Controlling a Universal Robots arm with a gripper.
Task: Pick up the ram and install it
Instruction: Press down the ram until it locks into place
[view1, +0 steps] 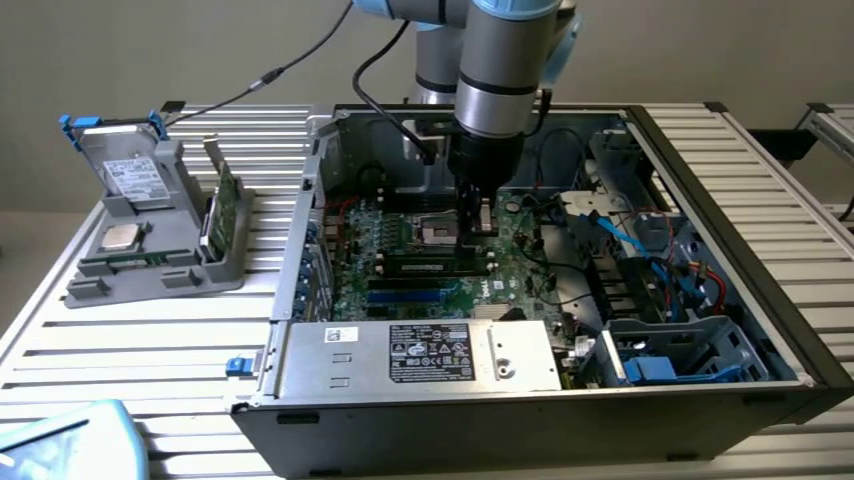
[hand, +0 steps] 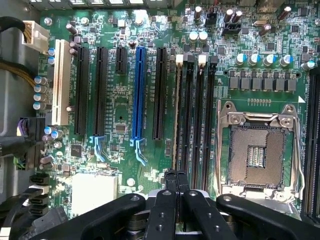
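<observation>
Gripper (view1: 470, 232) is standing inside the open computer case (view1: 747, 300) at the centre of the exterior view, fingers closed together directly over the motherboard (view1: 400, 262). In the wrist view the gripper (hand: 176, 176) is showing its two fingers pressed shut at the bottom centre, tips resting at the end of a memory slot, where the ram (hand: 177, 115) is sitting edge-on as a thin strip. Empty processor socket (hand: 260, 152) is lying at the right of that frame. Grey holder (view1: 160, 240) is standing at the exterior view's left
</observation>
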